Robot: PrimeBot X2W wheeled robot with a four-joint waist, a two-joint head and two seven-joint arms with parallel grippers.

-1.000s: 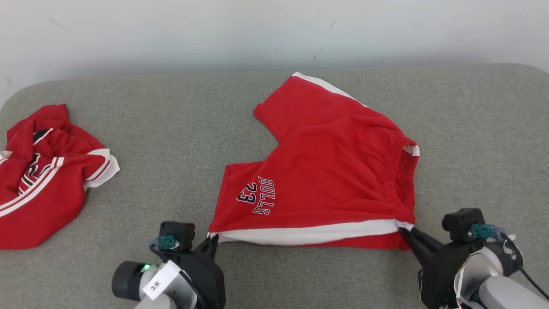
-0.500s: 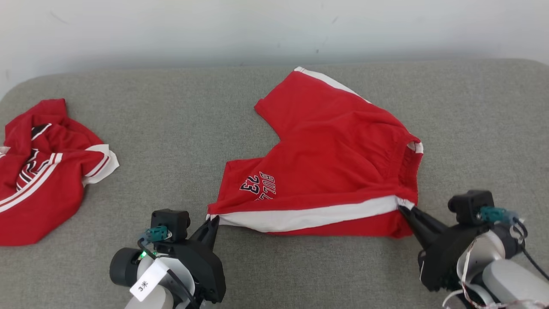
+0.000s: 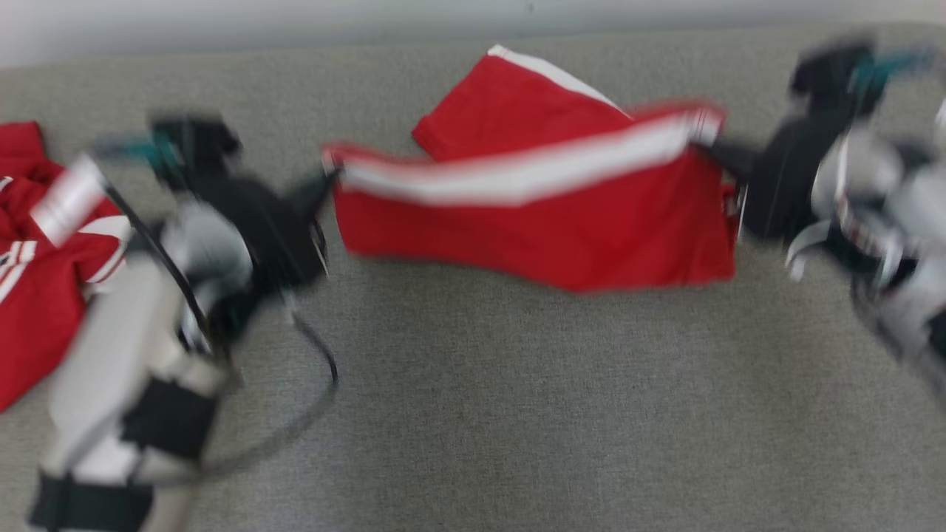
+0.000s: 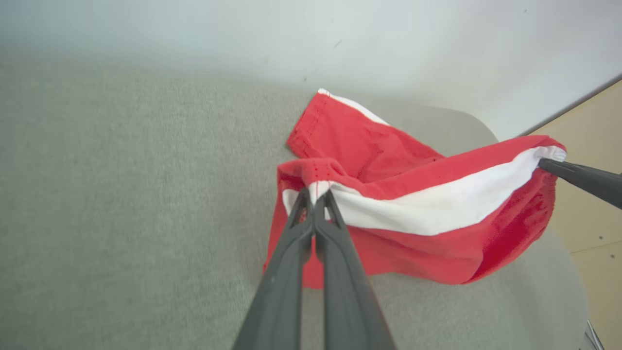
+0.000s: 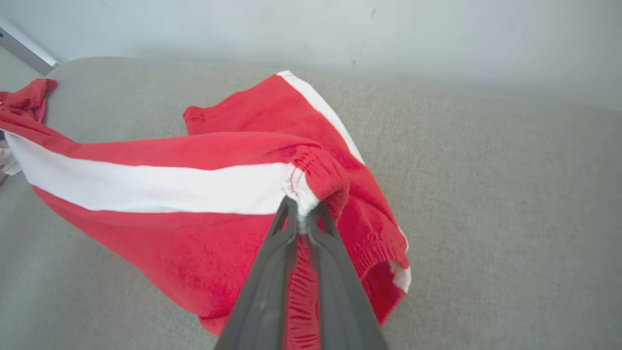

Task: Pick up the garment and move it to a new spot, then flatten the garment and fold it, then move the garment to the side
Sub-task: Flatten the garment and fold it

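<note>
Shorts (image 3: 532,229) hang between left claw (image 3: 330,177) and right claw (image 3: 701,146).

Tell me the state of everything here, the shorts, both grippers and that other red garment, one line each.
Red shorts: white-striped side lifted and stretched between both grippers, far leg lying on the grey cushion.
Left gripper: shut on the hem corner of the shorts.
Right gripper: shut on the waistband corner.
Red-and-white garment: crumpled on the cushion at the robot's left, not held.

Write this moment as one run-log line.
left gripper: shut on red white-striped fabric shorts | right gripper: shut on shorts | far leg on grey cushion
</note>
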